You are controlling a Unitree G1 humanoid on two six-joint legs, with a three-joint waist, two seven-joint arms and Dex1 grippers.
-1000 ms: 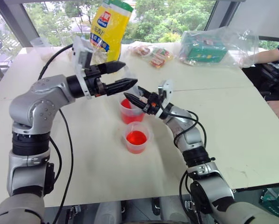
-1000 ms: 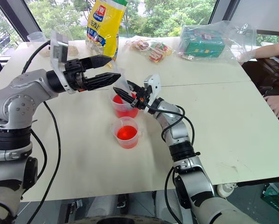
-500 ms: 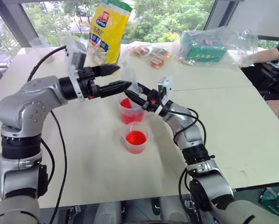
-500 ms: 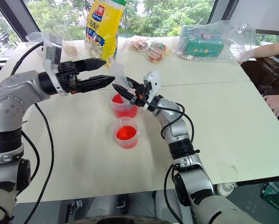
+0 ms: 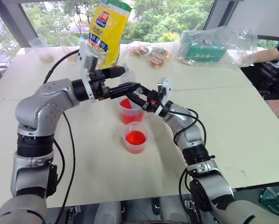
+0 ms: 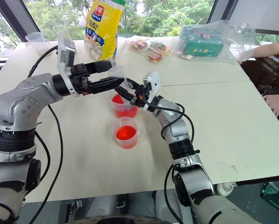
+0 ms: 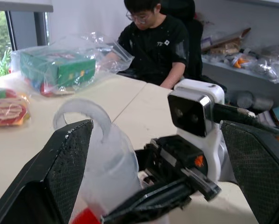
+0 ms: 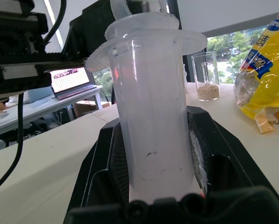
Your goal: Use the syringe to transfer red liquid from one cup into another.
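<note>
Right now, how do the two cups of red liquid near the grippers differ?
The tall cup stands farther from the robot, under the syringe held upright by the right gripper; the short cup stands nearer, apart from both grippers. The tall cup is taller and wider; the short cup has a pour lip. Both are clear plastic, upright on the table, holding red liquid.

White table (image 5: pixel 232 121): two red-filled cups (image 5: pixel 136 137), snack bags (image 5: pixel 109 28).

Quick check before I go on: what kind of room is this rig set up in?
Probably an office or lab workspace. Pale tables stand by big windows with trees outside, a person sits at the table's right side, and a shelf of bagged supplies lines the wall behind.
</note>
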